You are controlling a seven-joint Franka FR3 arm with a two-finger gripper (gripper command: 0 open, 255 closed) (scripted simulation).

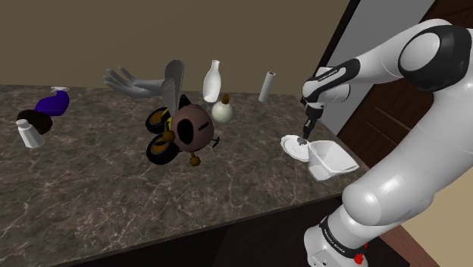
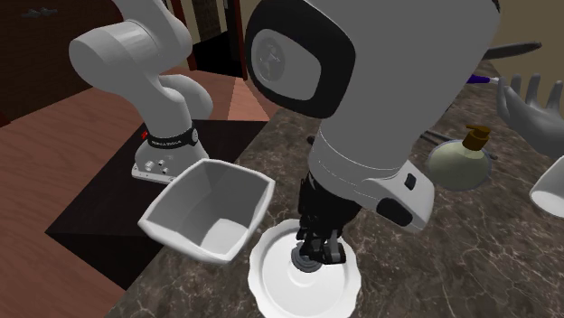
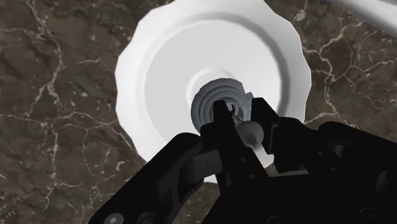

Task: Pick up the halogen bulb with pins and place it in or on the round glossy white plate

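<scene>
**Bulb at plate centre, claw pinching it**

The all-black two-finger gripper (image 3: 242,116) points down over the round glossy white plate (image 3: 159,63). Its fingers pinch the narrow base of the grey ribbed halogen bulb (image 3: 207,105). The bulb is at the plate's centre, wide end toward it; I cannot tell whether they touch. The plate lies on a dark marbled countertop (image 3: 57,95), just beside a white square bowl (image 2: 208,212).

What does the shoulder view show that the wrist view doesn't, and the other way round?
Shoulder view: the white arm, a bee-like toy, a grey model hand and a purple spray bottle further along. Wrist view: close up, the ribbed grey bulb clasped between the black fingers. Both: the round white plate beneath them and the marble counter.
</scene>
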